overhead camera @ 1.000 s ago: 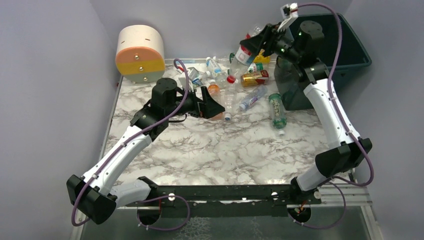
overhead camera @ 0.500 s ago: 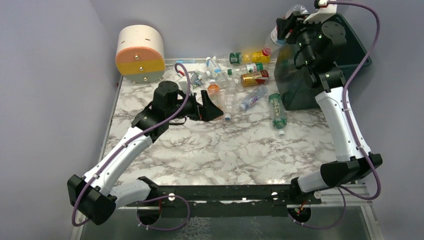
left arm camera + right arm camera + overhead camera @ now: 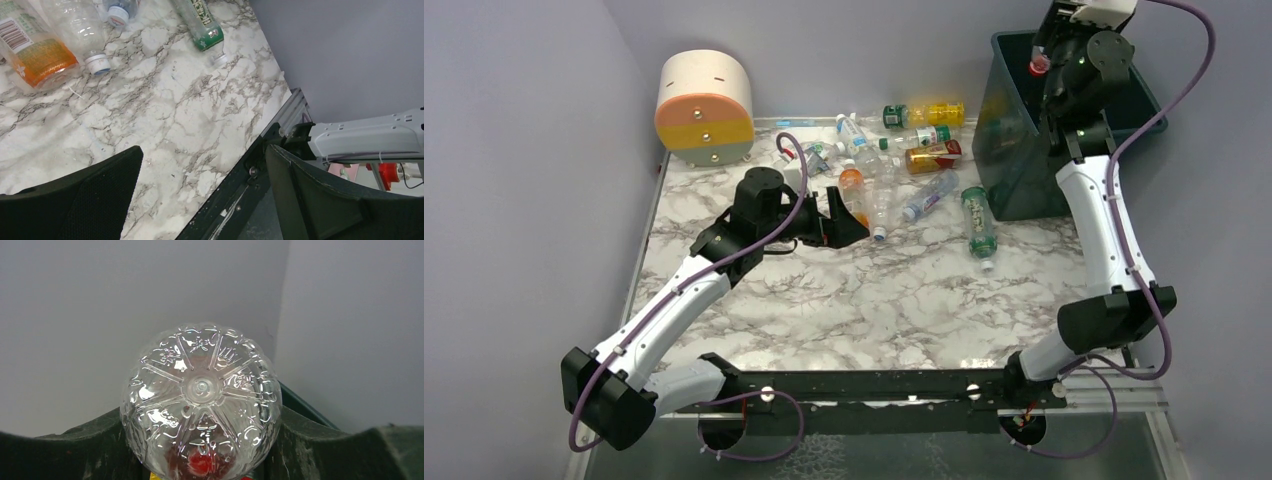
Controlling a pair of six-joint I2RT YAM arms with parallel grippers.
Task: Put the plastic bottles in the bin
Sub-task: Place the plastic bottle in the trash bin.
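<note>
Right pincer (image 3: 204, 455) is clamped on a clear red-capped bottle (image 3: 200, 395), held over the bin (image 3: 1014, 165); left pincer (image 3: 200, 195) is spread wide.

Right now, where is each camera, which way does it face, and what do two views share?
Top external: above and behind the robot, looking down on table, bin, left arm, right arm.
Left wrist: low over the table, facing its near right edge; open left gripper in frame.
Right wrist: looks past the right gripper at the base of the clear bottle, wall behind.
Shared: top and left wrist both show the green-label bottle.
</note>
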